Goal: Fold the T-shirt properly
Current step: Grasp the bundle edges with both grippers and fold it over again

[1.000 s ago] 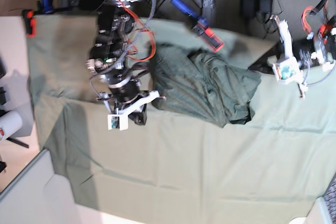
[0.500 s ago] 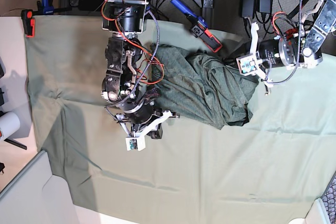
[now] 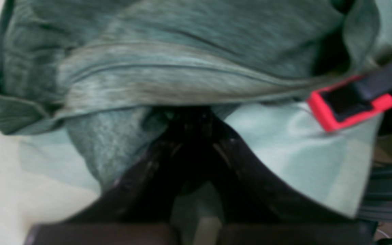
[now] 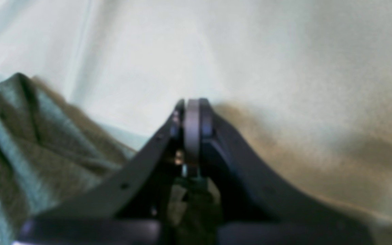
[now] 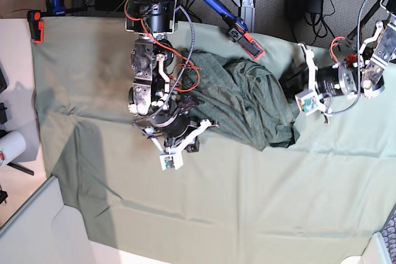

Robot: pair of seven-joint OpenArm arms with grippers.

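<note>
I see my right end effector [image 4: 192, 112] closed tight with nothing in it, hanging over the pale mint-green tablecloth [image 5: 247, 202] on the surface. It sits just beside one edge of the big dark grey-green soft wrinkly T-shirt [image 5: 247, 100]. That shirt lies bunched in a heap on the tablecloth, between my two arms. On the other side of the shirt, my left end effector [image 3: 191, 117] is closed too. Its black tips go under the shirt's hem, but I cannot tell if they pinch the cloth. Past the shirt, near the tablecloth's far edge, lies a red and black clamp with a blue handle [image 5: 238, 32].
</note>
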